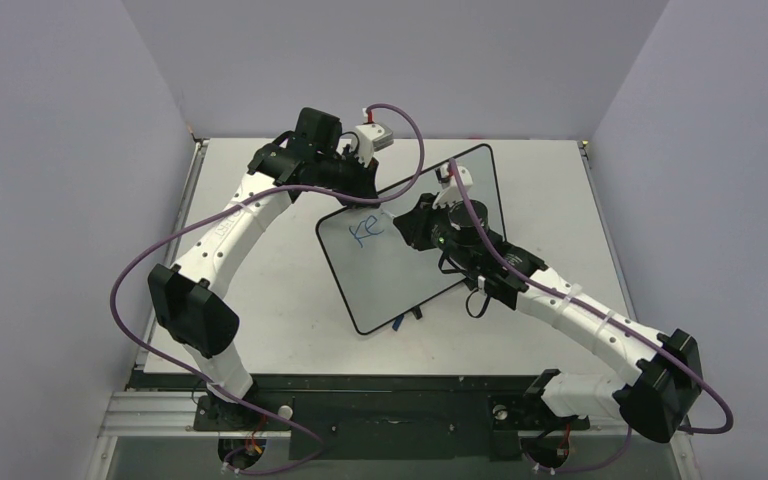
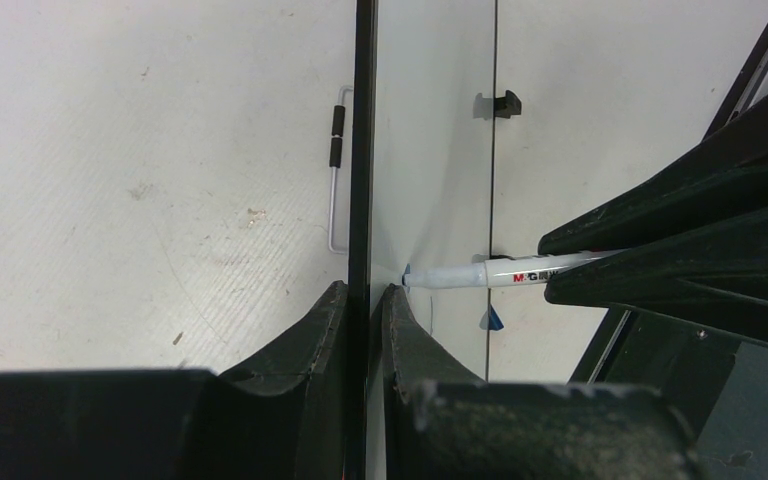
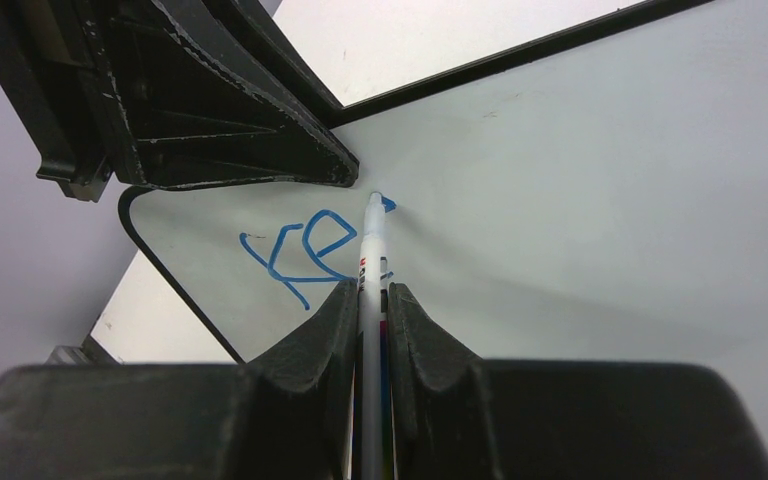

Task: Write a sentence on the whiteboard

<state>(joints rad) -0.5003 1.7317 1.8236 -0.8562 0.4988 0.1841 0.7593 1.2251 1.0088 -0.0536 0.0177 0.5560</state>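
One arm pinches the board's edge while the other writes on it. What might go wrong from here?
The left gripper pinches only the thin rim of the whiteboard. The push of the marker in the right gripper could make the whiteboard slip or twist, bending the letters. The marker's tip also sits very near the left gripper, so the two might bump.

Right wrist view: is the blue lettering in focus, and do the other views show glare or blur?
Right wrist view: the lettering is sharp, the right gripper holding the marker near the lens is soft; left wrist view: the whiteboard is edge-on, its rim crisp, the left gripper blurred; top view: even light, no strong glare.
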